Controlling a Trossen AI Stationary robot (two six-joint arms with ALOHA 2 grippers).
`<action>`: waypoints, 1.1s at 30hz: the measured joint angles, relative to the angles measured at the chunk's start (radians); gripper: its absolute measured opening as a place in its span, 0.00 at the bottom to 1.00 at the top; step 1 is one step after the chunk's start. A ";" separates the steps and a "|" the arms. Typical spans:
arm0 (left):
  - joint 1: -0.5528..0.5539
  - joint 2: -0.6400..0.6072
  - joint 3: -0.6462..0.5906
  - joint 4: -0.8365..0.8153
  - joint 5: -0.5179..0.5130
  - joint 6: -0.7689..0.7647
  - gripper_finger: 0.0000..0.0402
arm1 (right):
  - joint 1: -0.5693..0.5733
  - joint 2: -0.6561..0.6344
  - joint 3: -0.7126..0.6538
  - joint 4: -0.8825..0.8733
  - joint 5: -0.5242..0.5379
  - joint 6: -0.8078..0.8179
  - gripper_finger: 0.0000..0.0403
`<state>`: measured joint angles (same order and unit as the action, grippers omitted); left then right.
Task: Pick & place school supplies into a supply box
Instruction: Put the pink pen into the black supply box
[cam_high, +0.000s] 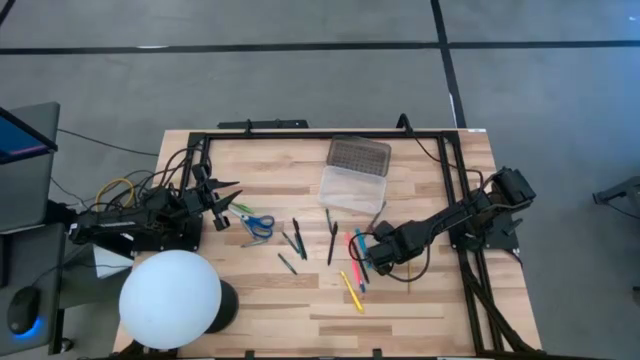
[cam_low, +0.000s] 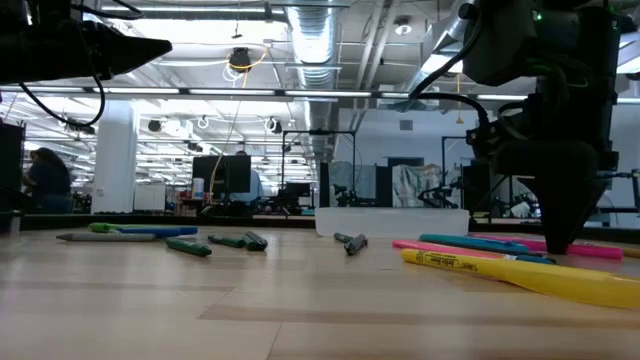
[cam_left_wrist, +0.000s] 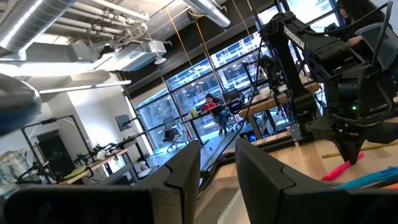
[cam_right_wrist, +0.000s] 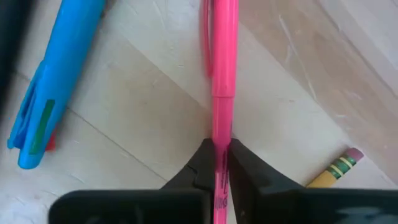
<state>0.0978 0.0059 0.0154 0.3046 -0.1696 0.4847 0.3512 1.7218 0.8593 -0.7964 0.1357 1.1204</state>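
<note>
Glossy pink plastic pen (cam_right_wrist: 222, 74) lies on the smooth, pale wood-grain table (cam_right_wrist: 143, 124), between matt black fingers (cam_right_wrist: 202, 165).

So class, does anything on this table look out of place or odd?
Nothing is damaged or spilled. The pens and scissors lie scattered loose outside the supply box, which is expected; the right gripper is shut on a pink pen.

Right tool (cam_right_wrist: 218, 163) on pink pen (cam_right_wrist: 222, 74)
</note>
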 joint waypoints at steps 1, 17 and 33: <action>0.000 0.000 0.000 0.000 0.000 0.000 0.24 | 0.003 0.000 0.000 0.005 -0.003 -0.029 0.02; 0.000 0.000 0.000 0.000 0.000 0.000 0.24 | 0.090 0.005 0.010 0.028 0.002 -0.345 0.02; 0.000 0.000 0.000 0.000 0.000 0.000 0.24 | 0.175 0.016 0.165 -0.059 0.081 -0.530 0.00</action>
<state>0.0978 0.0059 0.0158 0.3046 -0.1692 0.4850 0.5263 1.7382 1.0242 -0.8557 0.2162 0.5900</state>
